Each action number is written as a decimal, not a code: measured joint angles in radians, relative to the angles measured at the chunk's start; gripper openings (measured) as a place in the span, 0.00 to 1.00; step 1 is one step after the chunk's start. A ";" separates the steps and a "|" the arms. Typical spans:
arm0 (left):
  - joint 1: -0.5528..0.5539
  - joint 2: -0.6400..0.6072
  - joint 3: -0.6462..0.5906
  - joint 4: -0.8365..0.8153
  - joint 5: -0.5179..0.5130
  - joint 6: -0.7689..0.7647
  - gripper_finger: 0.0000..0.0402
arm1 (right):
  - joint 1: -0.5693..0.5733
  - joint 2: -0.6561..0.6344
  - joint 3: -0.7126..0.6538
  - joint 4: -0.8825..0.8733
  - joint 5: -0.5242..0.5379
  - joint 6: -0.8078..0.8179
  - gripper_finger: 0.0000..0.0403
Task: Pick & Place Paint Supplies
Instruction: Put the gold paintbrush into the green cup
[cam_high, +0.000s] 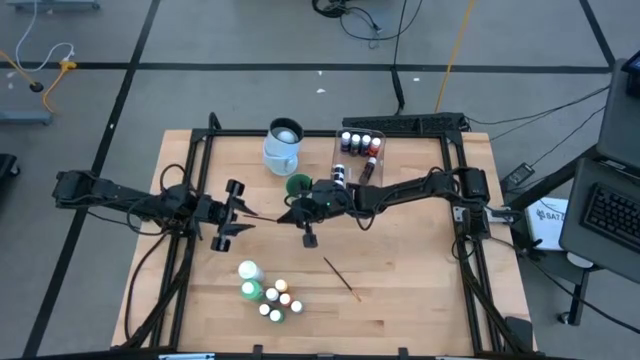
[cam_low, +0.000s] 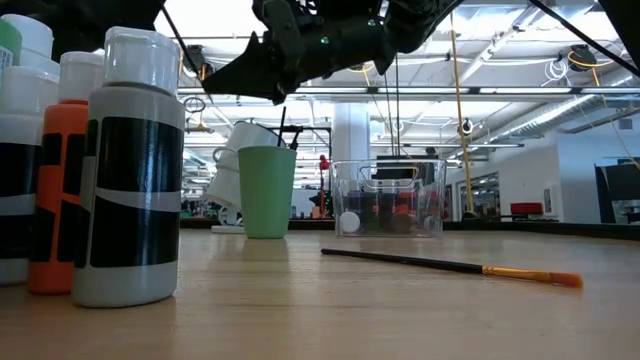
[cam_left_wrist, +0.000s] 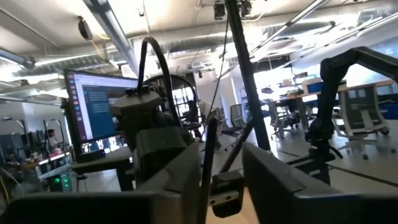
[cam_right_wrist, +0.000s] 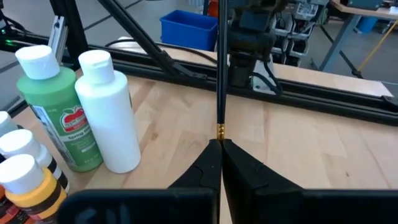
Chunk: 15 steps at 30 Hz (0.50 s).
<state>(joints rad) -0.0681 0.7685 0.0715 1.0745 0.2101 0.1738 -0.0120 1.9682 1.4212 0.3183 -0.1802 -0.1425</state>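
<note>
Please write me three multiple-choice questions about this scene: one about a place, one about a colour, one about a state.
1. Where does the loose brush lie? A in the clear tub; B on the bare wood; C in the jug.
2. What colour is the cup? A red; B green; C yellow.
3. The right gripper is: A open, empty; B shut on a thin brush; C hidden.
Answers: B, it lies on the wood beside the small bottles; B, the cup is green; B, its fingers pinch the bristle end.
</note>
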 joint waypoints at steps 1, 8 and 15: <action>0.000 0.000 0.000 0.000 0.000 0.000 0.25 | 0.000 0.000 0.000 -0.001 0.000 0.000 0.00; 0.001 0.000 0.000 -0.007 0.021 0.016 0.02 | 0.002 0.000 0.000 -0.016 -0.004 0.008 0.00; 0.000 0.000 0.000 -0.043 0.025 0.052 0.01 | 0.004 0.000 0.000 -0.052 0.000 0.004 0.01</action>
<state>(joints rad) -0.0679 0.7685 0.0719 1.0311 0.2354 0.2255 -0.0084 1.9682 1.4212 0.2660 -0.1798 -0.1382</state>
